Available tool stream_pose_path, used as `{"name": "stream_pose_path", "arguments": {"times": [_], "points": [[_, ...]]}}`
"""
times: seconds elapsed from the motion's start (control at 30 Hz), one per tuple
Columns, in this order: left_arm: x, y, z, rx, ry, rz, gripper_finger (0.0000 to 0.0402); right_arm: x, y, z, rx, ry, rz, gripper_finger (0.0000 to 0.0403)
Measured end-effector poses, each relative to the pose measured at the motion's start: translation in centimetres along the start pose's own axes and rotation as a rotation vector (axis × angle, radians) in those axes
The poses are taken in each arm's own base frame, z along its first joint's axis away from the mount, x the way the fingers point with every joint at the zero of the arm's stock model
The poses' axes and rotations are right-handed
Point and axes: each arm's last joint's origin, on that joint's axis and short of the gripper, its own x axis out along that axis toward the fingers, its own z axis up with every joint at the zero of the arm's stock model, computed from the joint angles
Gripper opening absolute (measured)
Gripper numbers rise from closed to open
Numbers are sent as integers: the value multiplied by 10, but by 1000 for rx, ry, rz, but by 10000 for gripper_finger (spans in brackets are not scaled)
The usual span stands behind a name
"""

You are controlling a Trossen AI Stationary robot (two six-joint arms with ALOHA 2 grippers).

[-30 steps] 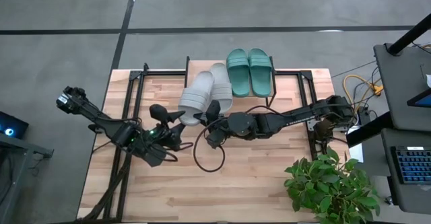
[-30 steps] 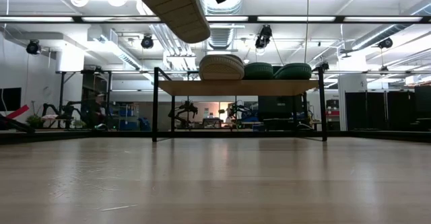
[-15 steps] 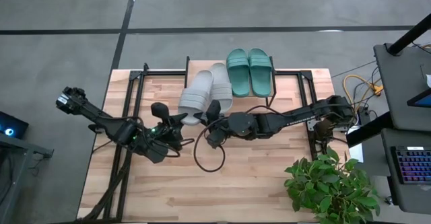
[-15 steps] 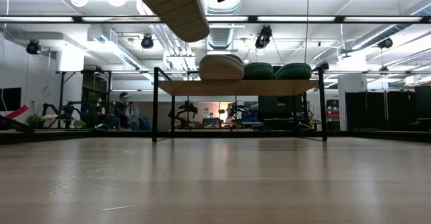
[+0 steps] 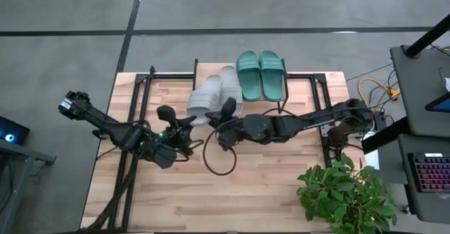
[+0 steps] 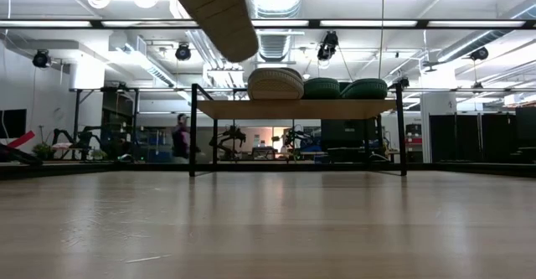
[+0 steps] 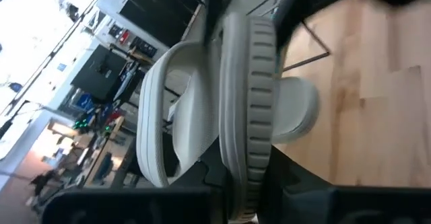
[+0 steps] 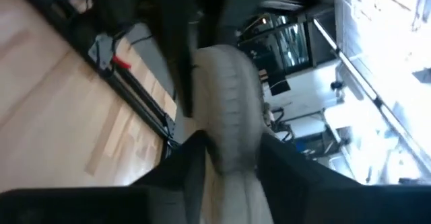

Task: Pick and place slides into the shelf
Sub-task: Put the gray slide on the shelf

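Observation:
Two teal slides [image 5: 260, 74] and one grey slide [image 5: 230, 83] lie on their soles on the shelf [image 6: 360, 109]. The other grey slide [image 5: 203, 97] hangs tilted in the air above the table, near the shelf's left end; the low view shows its ribbed sole [image 6: 219, 11]. My left gripper [image 5: 185, 126] is shut on it from the near left. My right gripper [image 5: 226, 113] stands open at the slide's right side. Its fingers [image 8: 192, 160] lie on either side of the slide's rounded end [image 8: 229, 116]. My left gripper pinches the grey slide's sole [image 7: 246, 183] at one end, between its two fingers, with the ribbed side edge running out from them. It comes in slanting from the table's near left. The slide is lifted clear of the table and tilted, strap to one side.
A potted plant [image 5: 348, 195] stands at the table's near right corner. A black cable [image 5: 218, 160] loops in the air from the right arm. Bare wood lies toward the near edge. A person [image 6: 180, 136] walks in the room beyond the table.
My left gripper has shut on the hanging grey slide's near end. My right gripper has opened and its finger has left the slide's upper end. The slide has shifted slightly left and stays in the air.

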Motion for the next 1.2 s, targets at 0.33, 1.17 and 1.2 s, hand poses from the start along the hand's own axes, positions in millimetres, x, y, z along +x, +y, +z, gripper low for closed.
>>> {"name": "stream_pose_path", "arguments": {"times": [0.33, 1.17, 1.2], "points": [[1, 3, 0, -7, 18, 100, 13, -45, -52, -4, 183, -17, -49, 171], [49, -61, -9, 115, 149, 356, 12, -147, -132, -34, 546, -54, -157, 171], [51, -63, -9, 122, 155, 367, 12, -147, -131, -34, 546, -49, -152, 171]]}}
